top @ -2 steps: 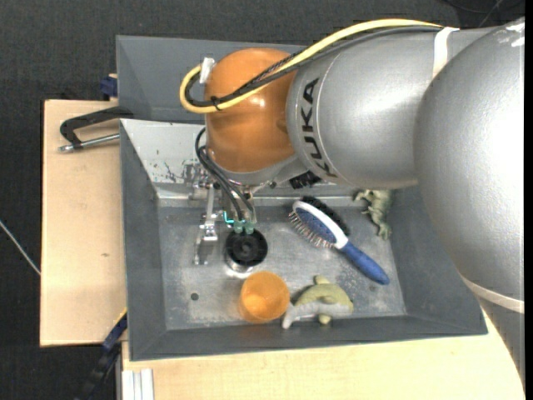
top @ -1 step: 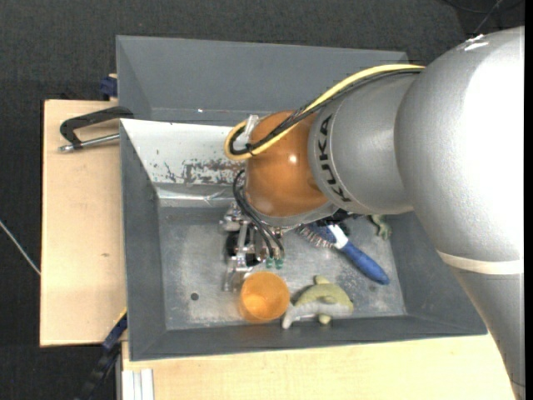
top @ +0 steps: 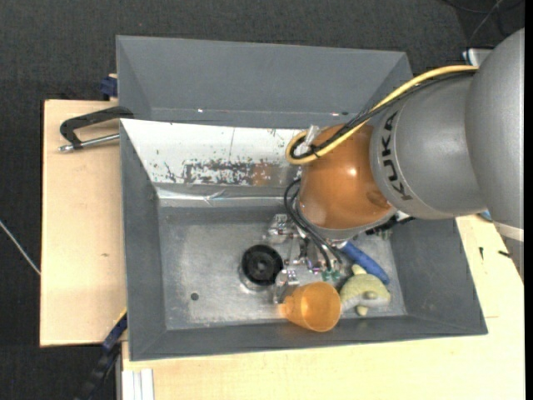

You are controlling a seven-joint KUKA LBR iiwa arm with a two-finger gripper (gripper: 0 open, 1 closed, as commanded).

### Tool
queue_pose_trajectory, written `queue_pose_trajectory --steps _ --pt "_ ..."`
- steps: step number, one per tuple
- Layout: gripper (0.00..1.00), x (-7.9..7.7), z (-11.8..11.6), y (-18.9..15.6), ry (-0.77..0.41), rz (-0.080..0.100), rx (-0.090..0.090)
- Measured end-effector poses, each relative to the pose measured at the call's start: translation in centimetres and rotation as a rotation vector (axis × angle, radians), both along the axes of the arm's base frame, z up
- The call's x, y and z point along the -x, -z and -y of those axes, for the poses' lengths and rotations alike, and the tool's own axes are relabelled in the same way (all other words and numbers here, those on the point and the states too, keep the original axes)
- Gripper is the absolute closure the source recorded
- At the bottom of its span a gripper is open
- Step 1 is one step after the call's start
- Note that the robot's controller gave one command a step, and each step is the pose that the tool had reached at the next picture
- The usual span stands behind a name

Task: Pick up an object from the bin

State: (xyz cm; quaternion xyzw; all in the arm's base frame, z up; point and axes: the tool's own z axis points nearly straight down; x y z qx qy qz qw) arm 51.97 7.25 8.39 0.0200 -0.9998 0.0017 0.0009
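Observation:
My gripper (top: 301, 258) is low in the bin's front right part, under the arm's wrist. Just left of it lies a black round disc-like thing (top: 261, 263) on the bin floor. Directly in front of the gripper, against the front wall, an orange translucent cup (top: 314, 307) lies on its side, touching or nearly touching the gripper's lower end. Whether anything is held cannot be made out.
To the right of the cup lies a pale yellowish lumpy thing (top: 365, 292), with a blue stick-like thing (top: 367, 262) behind it, partly under the wrist. The bin's left half shows bare floor. The arm's bulk hides the back right corner.

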Motion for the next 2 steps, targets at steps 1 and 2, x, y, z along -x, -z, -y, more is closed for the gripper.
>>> queue_pose_trajectory --steps 1,2 --pt "1.00 0.0 -0.5 0.0 -0.005 0.001 -0.005" --pt "1.00 0.4 -0.8 -20.4 -0.044 0.017 -0.006"
